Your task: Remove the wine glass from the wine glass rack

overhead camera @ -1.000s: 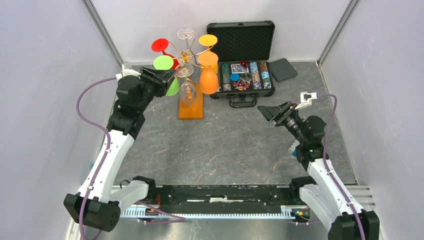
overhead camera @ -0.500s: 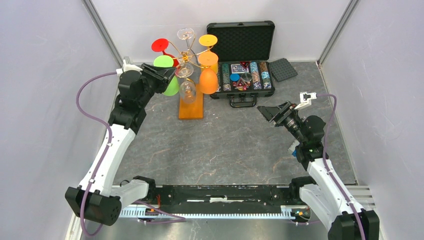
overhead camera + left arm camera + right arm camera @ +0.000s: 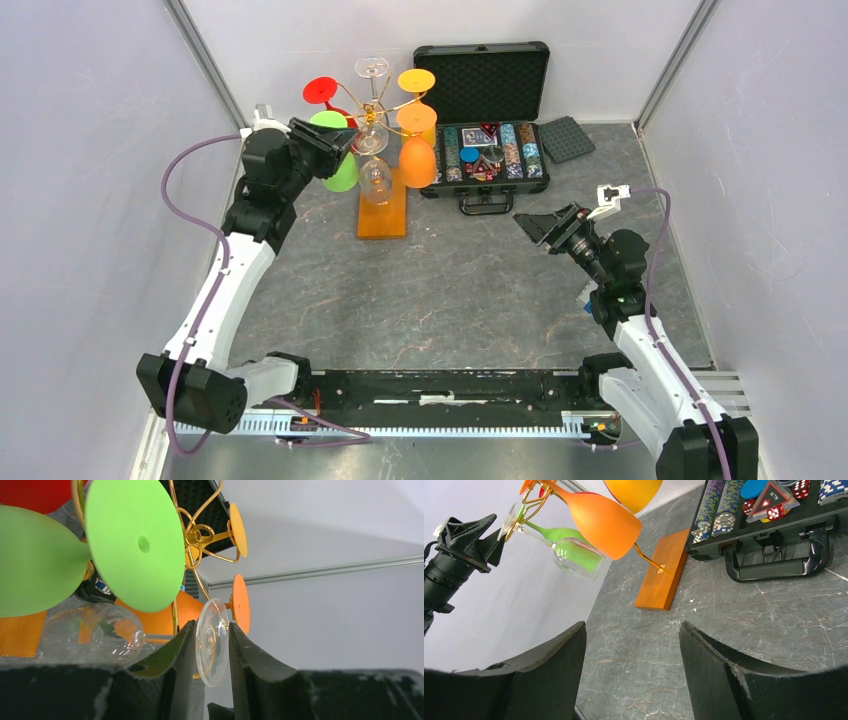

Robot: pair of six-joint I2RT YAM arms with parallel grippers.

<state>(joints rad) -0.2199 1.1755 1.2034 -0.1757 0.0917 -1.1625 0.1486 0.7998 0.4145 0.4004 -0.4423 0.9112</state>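
Note:
The wine glass rack (image 3: pixel 384 212), golden wire on an orange wooden base, stands at the back left. A clear wine glass (image 3: pixel 376 182) hangs upside down from one of its curled arms. My left gripper (image 3: pixel 348 147) is closing on that glass's round foot (image 3: pixel 212 650); the bowl (image 3: pixel 89 636) lies to the left of the fingers and the foot still sits at the wire (image 3: pixel 197 532). My right gripper (image 3: pixel 531 224) hovers open over the table at mid right, holding nothing (image 3: pixel 631 630).
Red, green (image 3: pixel 343 172), orange (image 3: pixel 417 160) and yellow glasses and another clear one (image 3: pixel 371 68) hang on the same rack, close around the glass at my left gripper. An open black chip case (image 3: pixel 490 150) stands right of the rack. Grey walls close the left, back and right.
The left arm has pushed a little farther back at the rack, and its jaws have narrowed onto the clear glass's foot. The right arm has barely moved.

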